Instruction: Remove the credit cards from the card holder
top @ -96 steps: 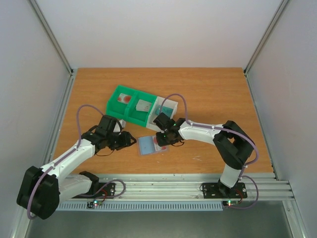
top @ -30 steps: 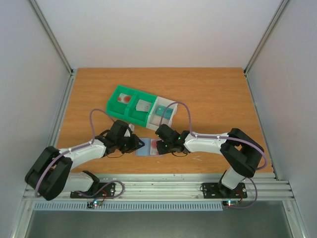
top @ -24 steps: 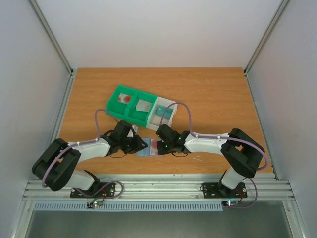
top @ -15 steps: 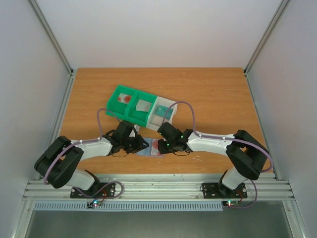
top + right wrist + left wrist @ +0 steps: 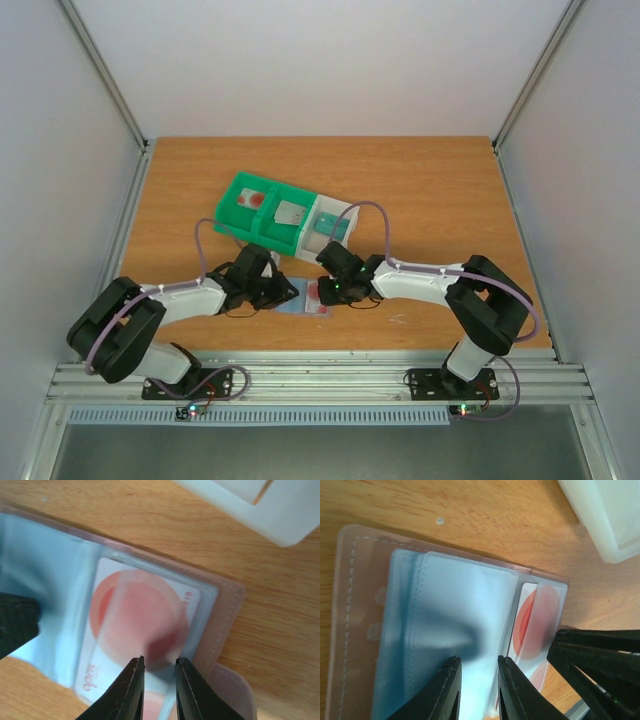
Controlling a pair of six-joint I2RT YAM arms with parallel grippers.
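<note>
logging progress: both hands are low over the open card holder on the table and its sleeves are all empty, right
Not empty: the right wrist view shows a white card with a red circle tucked in a clear sleeve of the card holder, just ahead of the right hand. The rest is right.

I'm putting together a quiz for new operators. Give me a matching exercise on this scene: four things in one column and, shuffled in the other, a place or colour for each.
Things:
1. holder
2. red-patch card
3. tray
4. left gripper

Descriptions:
A. green and white
B. over the holder's blue half
C. lying open on the table
D. inside a clear sleeve

Pairs: 1-C, 2-D, 3-A, 4-B
</note>
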